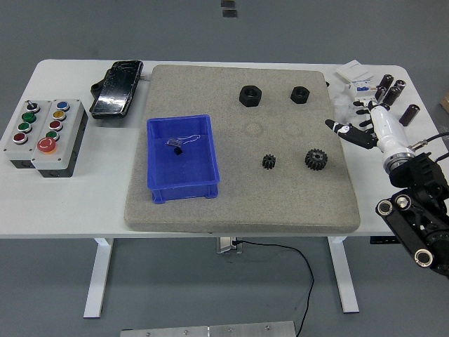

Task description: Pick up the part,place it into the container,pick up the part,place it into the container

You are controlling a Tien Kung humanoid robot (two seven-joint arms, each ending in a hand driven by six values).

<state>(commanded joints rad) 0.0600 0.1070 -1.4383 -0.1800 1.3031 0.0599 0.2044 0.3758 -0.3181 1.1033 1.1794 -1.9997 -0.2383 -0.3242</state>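
Head view runs from the blue container (182,168) on the grey mat (280,203), past a small gear (269,161) and a larger gear (317,159) lying apart. Beyond them, the right hand (361,125) hovers by the mat's right edge, fingers spread, holding nothing.

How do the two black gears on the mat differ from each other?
The right gear looks larger than the left gear. The right gear lies nearer the right hand; the left gear lies nearer the blue container. Both are black, toothed, and rest apart on the grey mat, untouched.
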